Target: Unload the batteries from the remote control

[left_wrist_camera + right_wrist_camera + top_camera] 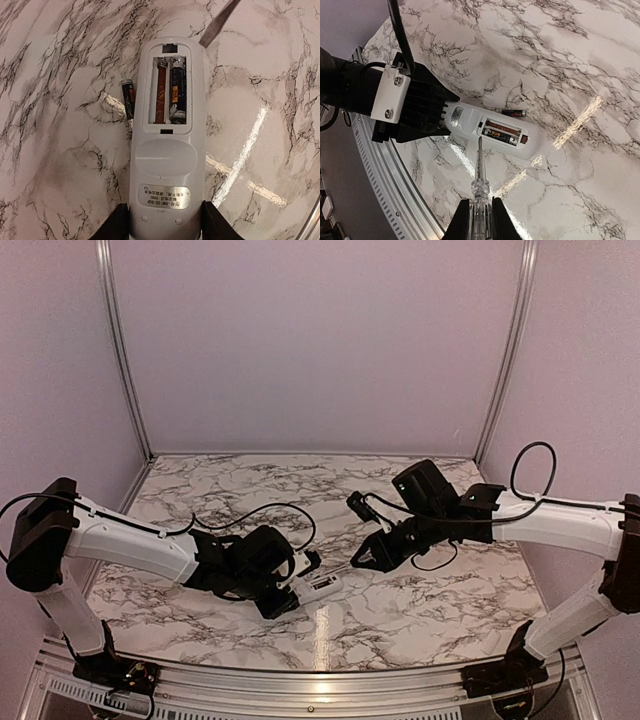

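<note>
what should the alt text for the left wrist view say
A white remote control lies back-up on a marble table, cover off, its near end in the left gripper. One battery sits in the right slot, the left slot is empty, and a second battery lies beside the remote; a thin grey tool tip shows top right.

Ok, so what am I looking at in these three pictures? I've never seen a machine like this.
These are two robot arms bolted to a marble table. One picture looks down from above; the other two come from a camera on each wrist. The left claw grips a white remote control, back up, cover off. One battery sits in its compartment; a loose battery lies on the table beside it. The right claw holds a thin pointed tool, its tip close to the remote.
</note>
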Robot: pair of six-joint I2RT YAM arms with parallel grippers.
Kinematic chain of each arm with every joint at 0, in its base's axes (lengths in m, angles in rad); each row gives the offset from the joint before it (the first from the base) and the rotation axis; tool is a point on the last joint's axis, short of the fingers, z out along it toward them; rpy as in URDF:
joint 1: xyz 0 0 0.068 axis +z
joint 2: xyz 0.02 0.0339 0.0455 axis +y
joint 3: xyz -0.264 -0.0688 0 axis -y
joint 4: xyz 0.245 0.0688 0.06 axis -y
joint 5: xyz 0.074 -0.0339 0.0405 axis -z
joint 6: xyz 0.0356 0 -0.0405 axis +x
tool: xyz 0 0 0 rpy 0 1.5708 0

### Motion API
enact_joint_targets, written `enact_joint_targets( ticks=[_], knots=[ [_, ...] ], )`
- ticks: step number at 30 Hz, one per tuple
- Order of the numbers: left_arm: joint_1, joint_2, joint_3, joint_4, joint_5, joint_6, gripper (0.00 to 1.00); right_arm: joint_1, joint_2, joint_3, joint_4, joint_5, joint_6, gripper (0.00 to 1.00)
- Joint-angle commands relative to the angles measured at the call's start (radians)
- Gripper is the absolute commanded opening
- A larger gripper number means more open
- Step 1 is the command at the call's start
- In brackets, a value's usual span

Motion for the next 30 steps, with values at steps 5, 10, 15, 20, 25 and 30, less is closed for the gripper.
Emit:
enact_joint_targets(
  ticks=[5,10,15,20,25,30],
  knots=[
    [-0.041,-0.036,-0.004,0.027,-0.164,0.05,0.0,0.006,-0.045,0.045,-0.108,0.058,0.017,0.0],
    [-0.072,-0.043,0.0,0.029,-0.291,0.055,0.0,0.006,-0.021,0.073,-0.135,0.091,0.088,0.0],
    [-0.1,-0.025,0.025,0.01,-0.382,0.073,0.0,0.005,0.021,0.152,-0.169,0.106,0.129,0.0],
    [-0.107,-0.029,0.034,0.004,-0.404,0.071,0.0,0.006,0.067,0.234,-0.241,0.127,0.162,0.0],
    [-0.108,-0.038,0.035,0.016,-0.396,0.065,0.0,0.006,0.081,0.287,-0.289,0.155,0.196,0.0],
    [-0.11,-0.061,0.015,0.073,-0.372,0.07,0.0,0.006,0.086,0.346,-0.361,0.173,0.227,0.0]
  ],
)
